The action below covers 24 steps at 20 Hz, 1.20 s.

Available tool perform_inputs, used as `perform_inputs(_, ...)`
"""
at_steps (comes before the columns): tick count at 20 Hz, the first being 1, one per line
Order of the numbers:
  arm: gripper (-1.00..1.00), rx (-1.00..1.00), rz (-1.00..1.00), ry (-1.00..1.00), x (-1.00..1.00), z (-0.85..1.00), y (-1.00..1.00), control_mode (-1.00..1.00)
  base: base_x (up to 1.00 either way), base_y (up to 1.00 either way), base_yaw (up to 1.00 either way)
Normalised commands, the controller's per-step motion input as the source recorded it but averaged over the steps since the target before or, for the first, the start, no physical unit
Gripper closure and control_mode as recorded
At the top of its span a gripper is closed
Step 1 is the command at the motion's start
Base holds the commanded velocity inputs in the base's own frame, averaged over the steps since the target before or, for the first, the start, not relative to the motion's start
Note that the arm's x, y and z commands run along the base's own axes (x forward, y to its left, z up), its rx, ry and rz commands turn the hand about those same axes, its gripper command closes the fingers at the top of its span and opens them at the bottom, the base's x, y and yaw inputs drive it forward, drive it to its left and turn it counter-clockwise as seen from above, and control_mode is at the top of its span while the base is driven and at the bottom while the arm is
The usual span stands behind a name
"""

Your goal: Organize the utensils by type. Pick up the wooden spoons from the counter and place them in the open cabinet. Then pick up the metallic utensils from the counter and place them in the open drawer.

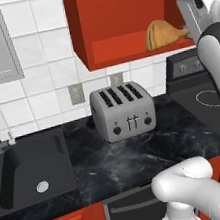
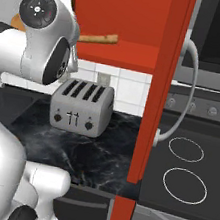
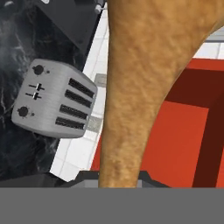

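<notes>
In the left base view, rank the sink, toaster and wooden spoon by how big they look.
1. sink
2. toaster
3. wooden spoon, partly hidden behind the arm, so only its bowl and a bit of handle count.

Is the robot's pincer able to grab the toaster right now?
Probably not yet. The pincer is up at the red cabinet, shut on the wooden spoon. The toaster stands below on the counter, nothing blocking it, but the spoon must go first.

toaster, sink and stove along the dark counter

silver toaster [image 1: 123, 111] stands between black sink [image 1: 34, 173] and stove [image 2: 192, 176]; wall outlet [image 1: 76, 93] behind.
</notes>
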Motion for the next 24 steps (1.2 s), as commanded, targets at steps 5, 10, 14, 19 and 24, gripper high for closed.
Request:
perform_inputs(5, 1.0, 0.0, 0.0, 0.0, 0.6, 0.0, 0.13, -1.0, 0.0, 0.0, 0.0)
perform_inputs(10, 1.0, 0.0, 0.0, -0.06, 0.54, -0.01, 0.14, -1.0, 0.0, 0.0, 0.0)
perform_inputs(14, 1.0, 0.0, 0.02, -0.1, 0.51, -0.1, 0.02, -1.0, 0.0, 0.0, 0.0)
perform_inputs(19, 1.0, 0.0, 0.04, -0.01, 0.62, -0.14, -0.03, -1.0, 0.0, 0.0, 0.0)
perform_inputs(24, 1.0, 0.0, 0.06, 0.06, 0.79, -0.04, -0.06, -1.0, 0.0, 0.0, 0.0)
